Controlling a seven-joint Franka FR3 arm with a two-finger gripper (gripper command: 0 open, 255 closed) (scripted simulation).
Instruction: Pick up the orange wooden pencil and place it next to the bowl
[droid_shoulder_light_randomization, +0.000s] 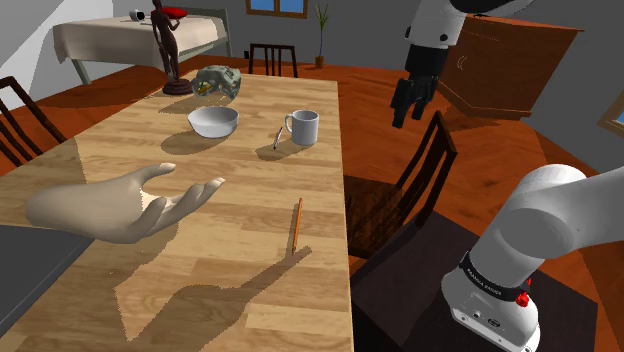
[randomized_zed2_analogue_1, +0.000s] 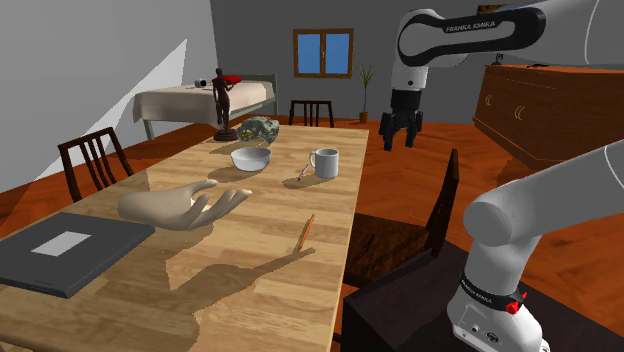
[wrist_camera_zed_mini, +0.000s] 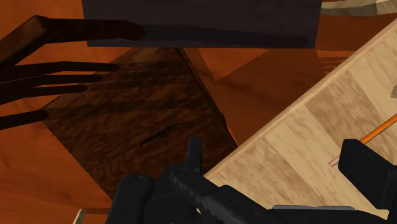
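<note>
One gripper (randomized_zed2_analogue_1: 398, 135): all black, it hangs in the air off the table's long edge, above the dark wooden chair (randomized_zed2_analogue_1: 395, 235). Its two fingers stand apart with nothing between them.
Gripper in the shoulder view (droid_shoulder_light_randomization: 408, 103): it shows at the upper right, pointing down and well apart from everything on the table.
Gripper in the wrist view (wrist_camera_zed_mini: 275, 149): the chair seat lies below it, and the table's edge runs slantwise just beside the fingers.
Pencil (droid_shoulder_light_randomization: 297, 225): orange with a pale pink end, it lies flat on the table near the long edge on the chair's side. It runs roughly along that edge and nothing touches it.
Pencil in other views: it lies past the sculpted hand's fingertips in the second exterior view (randomized_zed2_analogue_1: 306, 231), and close by one finger in the wrist view (wrist_camera_zed_mini: 380, 129).
Bowl (droid_shoulder_light_randomization: 213, 122): white and upright, it stands toward the table's far end, well apart from the pencil.
Mug (droid_shoulder_light_randomization: 302, 126): white and upright, it stands near the bowl, with a thin grey stick (droid_shoulder_light_randomization: 277, 138) just beside it.
Sculpted hand (droid_shoulder_light_randomization: 125, 208): pale and large, it lies palm up with its fingers toward the pencil.
Table (droid_shoulder_light_randomization: 250, 300): light wood planks.
Far end: a dark figurine (droid_shoulder_light_randomization: 170, 55) stands there beside a crumpled greenish object (droid_shoulder_light_randomization: 218, 82).
Near corner: a flat dark grey slab (randomized_zed2_analogue_1: 65, 250) lies there.
Stand (droid_shoulder_light_randomization: 400, 300): a dark box that carries the white arm's base.
</note>
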